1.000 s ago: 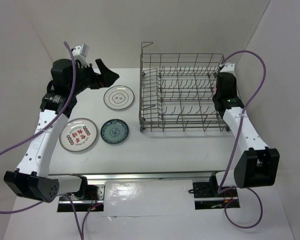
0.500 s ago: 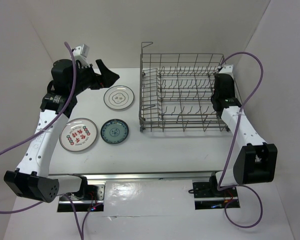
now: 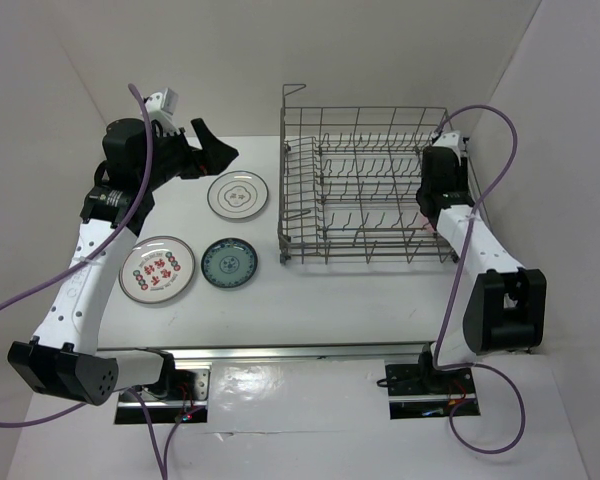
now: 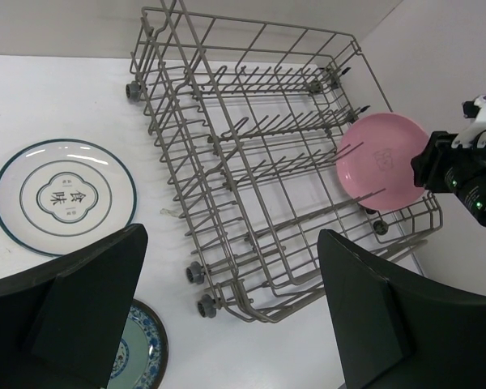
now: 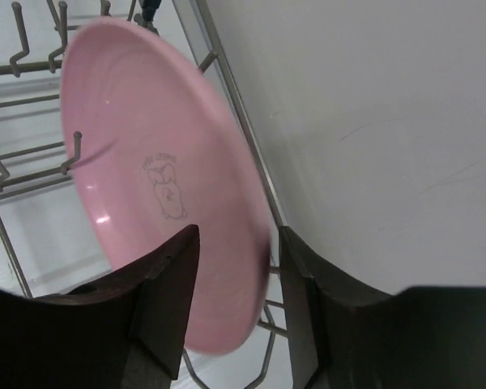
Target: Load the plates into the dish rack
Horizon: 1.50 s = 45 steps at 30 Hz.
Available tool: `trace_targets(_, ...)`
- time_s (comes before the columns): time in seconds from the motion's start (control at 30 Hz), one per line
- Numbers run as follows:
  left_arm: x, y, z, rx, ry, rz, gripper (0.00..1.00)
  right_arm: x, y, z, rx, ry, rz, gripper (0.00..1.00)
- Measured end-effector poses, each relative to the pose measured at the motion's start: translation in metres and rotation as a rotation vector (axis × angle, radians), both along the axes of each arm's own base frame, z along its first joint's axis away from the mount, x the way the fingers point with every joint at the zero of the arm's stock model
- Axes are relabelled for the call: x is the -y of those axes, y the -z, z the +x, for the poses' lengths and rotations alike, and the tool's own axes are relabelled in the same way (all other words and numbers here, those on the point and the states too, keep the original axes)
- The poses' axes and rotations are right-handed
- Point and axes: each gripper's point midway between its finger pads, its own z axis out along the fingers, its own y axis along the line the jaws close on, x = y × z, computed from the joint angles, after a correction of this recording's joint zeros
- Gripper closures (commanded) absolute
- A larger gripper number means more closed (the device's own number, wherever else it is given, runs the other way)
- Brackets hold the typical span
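At 3 o'clock end of dish rack [image 3: 365,109]: pink plate [image 4: 385,158] on edge among tines, rim released by right gripper [image 5: 236,235]. Left gripper [image 4: 231,235] at 10 o'clock above table [image 3: 330,300], jaws apart. Dark-rimmed plate [image 3: 238,194], red-patterned plate [image 3: 156,269] and teal plate [image 3: 229,263] lie flat, 9 o'clock of rack.

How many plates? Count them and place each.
4. A plain pink round plate, between the right gripper's opening fingers, at the right end of the grey wire dish rack. On the table left of it: a dark-rimmed white plate, a red-patterned white plate, a smaller teal plate.
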Motion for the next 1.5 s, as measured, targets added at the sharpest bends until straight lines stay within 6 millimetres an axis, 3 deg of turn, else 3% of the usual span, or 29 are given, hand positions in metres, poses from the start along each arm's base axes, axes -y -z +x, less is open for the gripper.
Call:
trace_targets(0.07, 0.0, 0.0, 0.0, 0.0, 0.0, 0.0, 0.0, 0.0, -0.005, 0.002, 0.01, -0.002, -0.001, 0.44)
trace_targets(0.1, 0.0, 0.0, 0.0, 0.0, 0.0, 0.0, 0.0, 0.0, -0.007, 0.003, 0.016, -0.001, -0.001, 0.27)
trace_targets(0.23, 0.0, 0.0, 0.0, 0.0, 0.001, 0.0, 0.0, 0.0, -0.02, 0.007, 0.048, 0.01, 0.007, 0.03)
trace_targets(0.47, 0.001, 0.004, 0.002, -0.01, 0.007, 0.0, 0.0, -0.001, -0.058, 0.01, 0.119, 0.035, -0.001, 0.01)
trace_targets(0.6, 0.001, 0.014, 0.01, -0.039, -0.001, 0.004, 0.0, -0.008, -0.096, 0.004, 0.188, 0.035, 0.01, 0.01)
trace_targets(0.67, 0.001, 0.025, 0.017, -0.069, -0.015, 0.008, 0.0, -0.021, -0.126, -0.001, 0.257, 0.017, 0.034, 0.01)
trace_targets(0.8, -0.006, 0.061, 0.037, -0.171, -0.08, 0.027, 0.0, -0.065, -0.189, -0.023, 0.41, -0.096, 0.146, 0.01)
trace_targets(1.0, -0.021, 0.131, 0.056, -0.391, -0.219, 0.059, 0.0, -0.13, -0.241, -0.071, 0.561, -0.43, 0.416, 0.01)
trace_targets(1.23, -0.041, 0.164, 0.063, -0.508, -0.339, -0.034, 0.0, -0.199, -0.242, -0.114, 0.542, -0.786, 0.676, 0.01)
trace_targets(1.4, -0.071, 0.214, 0.073, -0.626, -0.426, -0.124, 0.02, -0.239, -0.207, -0.126, 0.412, -0.932, 0.811, 0.01)
trace_targets(1.5, -0.081, 0.248, 0.084, -0.699, -0.446, -0.142, 0.02, -0.253, -0.2, -0.131, 0.369, -0.977, 0.845, 0.01)
